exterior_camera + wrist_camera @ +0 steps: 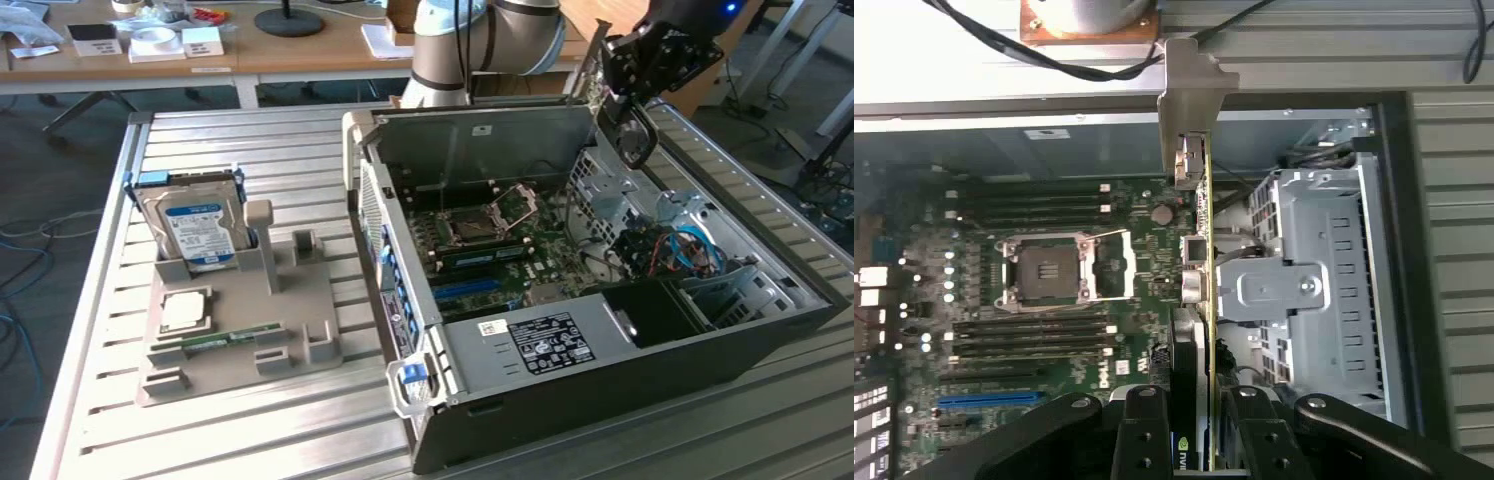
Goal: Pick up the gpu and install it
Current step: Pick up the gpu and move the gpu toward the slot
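Left, on the tabletop (80, 420): parts tray (214, 385) with hard drive (194, 225) and memory stick (220, 340). Centre to right: open PC case (601, 400), motherboard (494, 250) exposed. Far right, above the case: gripper (1202, 405) pinching the gpu (1206, 290) across both faces. Card sits edge-on in the wrist view, silver bracket (1189, 90) at the free end, looks clear of the board, not yet seated. Likely light, stiff, fragile. Best held on bare board near one end, away from fan and contact edge.

Tool (1206, 442) grips the gpu (1199, 280) edge-on, its silver bracket (1189, 90) farthest out, over the motherboard (1054, 330)
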{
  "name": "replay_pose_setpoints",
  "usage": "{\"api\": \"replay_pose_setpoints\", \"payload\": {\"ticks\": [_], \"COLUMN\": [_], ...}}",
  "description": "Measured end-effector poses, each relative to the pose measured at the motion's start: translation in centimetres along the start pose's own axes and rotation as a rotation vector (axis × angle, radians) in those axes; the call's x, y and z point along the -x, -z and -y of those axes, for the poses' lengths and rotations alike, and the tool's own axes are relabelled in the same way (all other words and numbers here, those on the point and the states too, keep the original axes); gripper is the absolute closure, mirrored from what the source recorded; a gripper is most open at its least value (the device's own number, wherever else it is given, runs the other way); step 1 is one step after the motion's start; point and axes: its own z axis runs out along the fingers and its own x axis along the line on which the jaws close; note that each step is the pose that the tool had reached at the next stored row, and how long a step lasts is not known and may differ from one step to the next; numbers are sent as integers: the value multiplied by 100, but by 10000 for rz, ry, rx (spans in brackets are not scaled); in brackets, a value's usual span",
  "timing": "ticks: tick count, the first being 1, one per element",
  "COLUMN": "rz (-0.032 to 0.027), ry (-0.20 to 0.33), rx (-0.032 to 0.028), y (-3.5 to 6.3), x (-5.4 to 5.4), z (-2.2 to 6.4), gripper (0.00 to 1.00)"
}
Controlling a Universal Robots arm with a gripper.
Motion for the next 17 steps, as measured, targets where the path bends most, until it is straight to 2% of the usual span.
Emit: {"api": "replay_pose_setpoints", "payload": {"ticks": [14, 17], "rz": [0, -20], "ry": [1, 91], "rx": [0, 3], "y": [0, 0], "x": [7, 7], "z": [-1, 0], "gripper": [73, 73]}}
